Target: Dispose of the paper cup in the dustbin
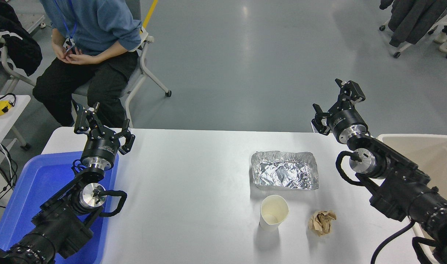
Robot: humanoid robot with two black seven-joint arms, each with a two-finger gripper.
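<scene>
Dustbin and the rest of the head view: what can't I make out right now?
- dustbin: the right arm covers much of it; frame's right edge cuts it off; its inside is hidden.
- blue plastic tray: the left arm covers its near part.
- paper cup: its far outer wall is hidden.

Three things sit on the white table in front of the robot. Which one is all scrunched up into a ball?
The brown paper ball, right of the paper cup. The cup stands upright and smooth; the foil tray is crinkly but flat and open.
</scene>
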